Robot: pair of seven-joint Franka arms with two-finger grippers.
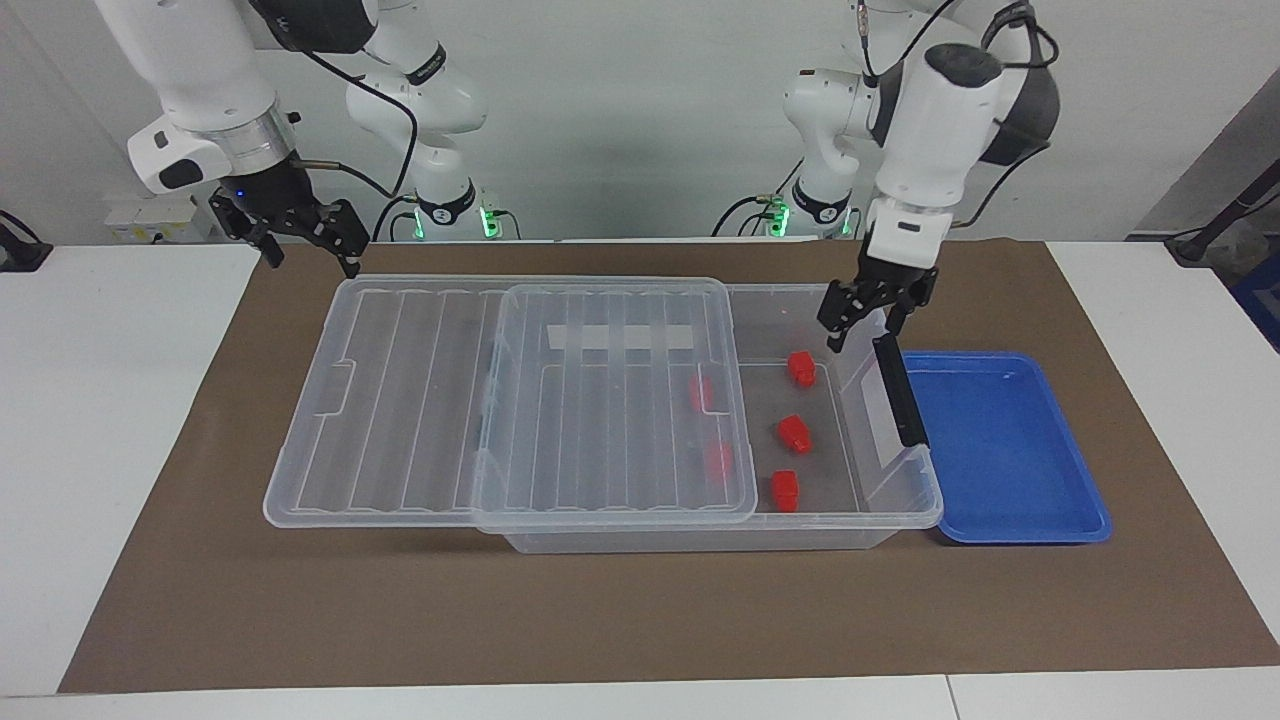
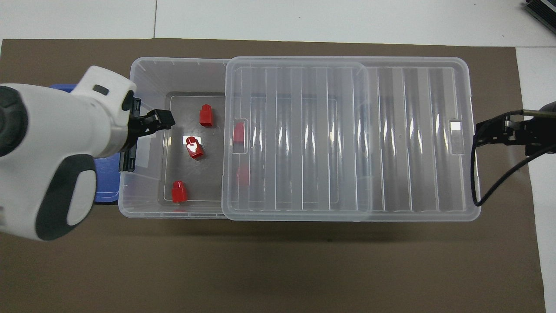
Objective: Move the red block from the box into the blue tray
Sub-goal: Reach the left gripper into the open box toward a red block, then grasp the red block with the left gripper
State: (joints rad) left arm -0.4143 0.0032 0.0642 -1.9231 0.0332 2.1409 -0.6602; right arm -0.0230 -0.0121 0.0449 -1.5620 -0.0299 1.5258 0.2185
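Red plastic is the target: three loose pieces lie on the floor of the box (image 1: 905, 500), at its uncovered end toward the left arm. Two more lie under the clear lid (image 1: 420, 400), which is slid toward the right arm's end. The middle loose red block lies closest to the left pincer (image 1: 865, 322), which hangs over that uncovered end by the dark clip handle (image 1: 898, 390). Its fingers are spread wide and hold nothing.

The blue tray (image 1: 1005, 450) lies just beside the box on the brown desk (image 1: 640, 620) and is bare.

The main risk, as I judge it, is the descent. The handle and the box wall stand close to the pincer, so a finger could catch on them and shove the box. The block is also small and chunky, so an off-centre close could squirt it aside or tip it.

The right pincer (image 1: 305, 245) waits in the air by the lid's overhanging end, fingers parted and touching nothing.
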